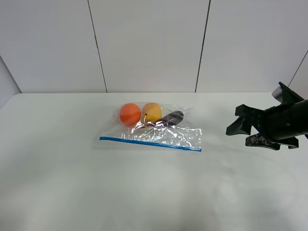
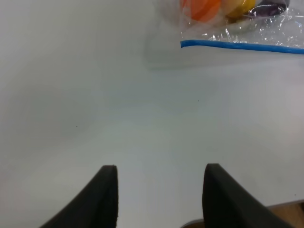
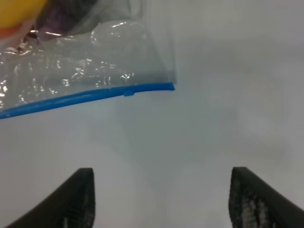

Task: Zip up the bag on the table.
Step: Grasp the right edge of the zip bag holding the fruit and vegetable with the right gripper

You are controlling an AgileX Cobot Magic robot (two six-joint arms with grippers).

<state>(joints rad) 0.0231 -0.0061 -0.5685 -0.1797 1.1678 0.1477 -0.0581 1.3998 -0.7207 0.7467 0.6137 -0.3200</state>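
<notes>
The bag [image 1: 166, 134] lies flat in the middle of the table [image 1: 72, 183], clear and crinkly, with its blue zipper strip [image 1: 150, 143] along the near edge. An orange ball, a yellow fruit and a dark purple item sit in its far half. My right gripper [image 1: 238, 136] hovers open to the right of the bag, apart from it; the right wrist view has the bag's corner [image 3: 95, 61] and the strip's end [image 3: 156, 87] ahead of the gripper [image 3: 161, 183]. My left gripper [image 2: 159, 178] is open and empty, with the bag [image 2: 247, 28] well ahead of it.
A white panelled wall [image 1: 149, 43] rises behind the table's far edge. The left wrist view catches the table's edge with brown floor [image 2: 287, 209] beside one finger. Bare white tabletop surrounds the bag on all sides.
</notes>
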